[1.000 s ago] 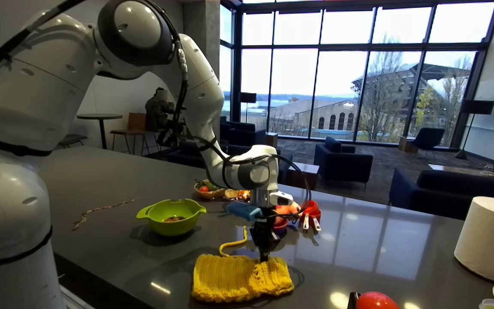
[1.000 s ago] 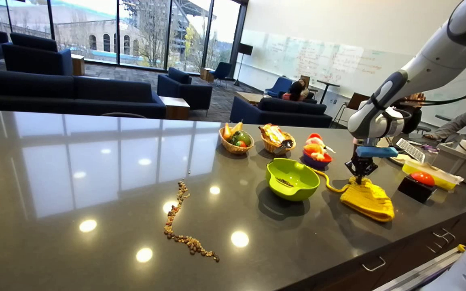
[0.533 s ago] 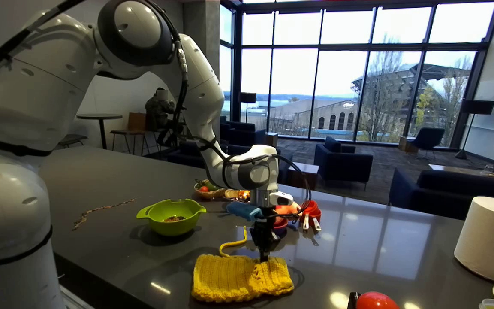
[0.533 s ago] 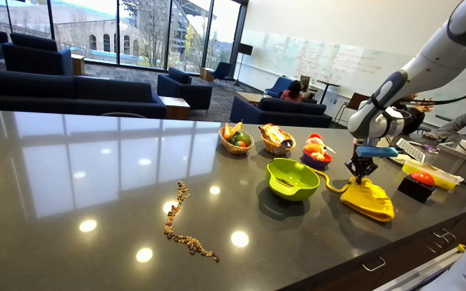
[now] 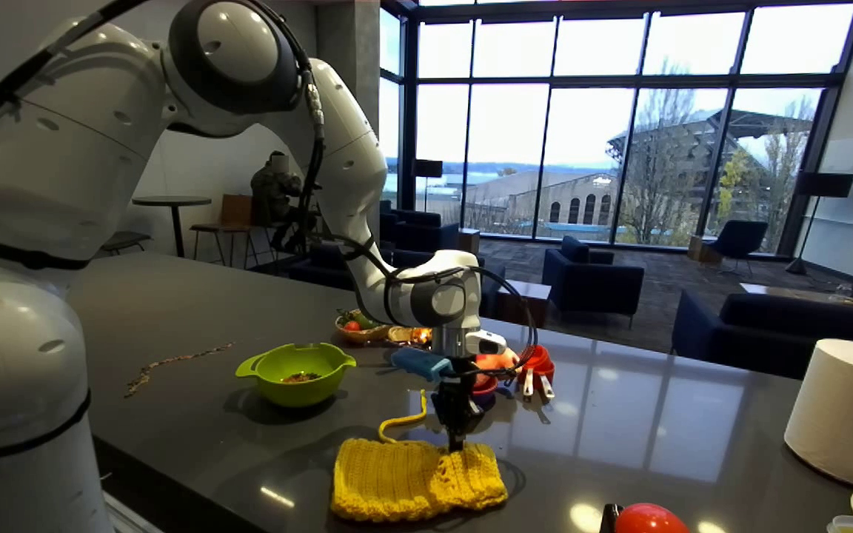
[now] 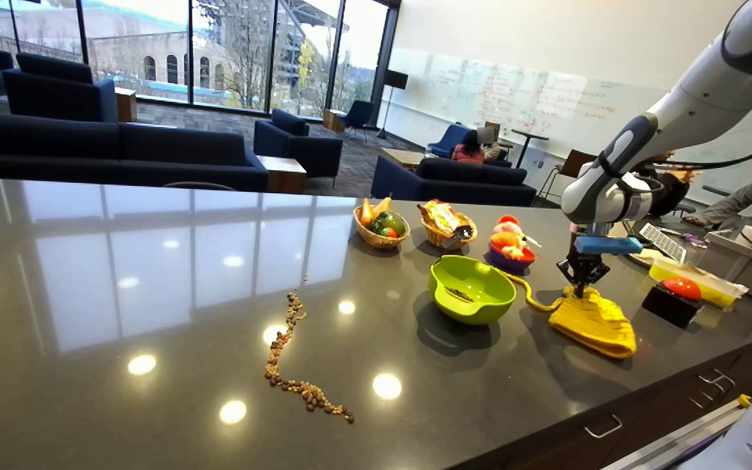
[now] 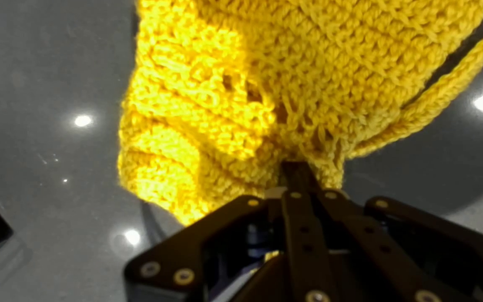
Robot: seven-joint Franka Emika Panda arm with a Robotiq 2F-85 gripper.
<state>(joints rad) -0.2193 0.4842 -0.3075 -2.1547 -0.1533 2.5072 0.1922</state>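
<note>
Knit (image 7: 308,71) at 12 o'clk from my fingers (image 7: 296,174), wrist vw | in an ext. vw, knit (image 5: 389,481) long axis 9–3 o'clk | fingers tog., touching edge; pinch? can't tell

In an exterior view, the yellow knit piece (image 6: 591,326) blocks the hand (image 6: 580,295) from below, at the frame's right; the green bowl (image 6: 484,287) bars the low path leftward, the red-domed black box (image 6: 670,307) that rightward. Room to pass lies over the table (image 6: 448,398) along the bottom centre.
</note>
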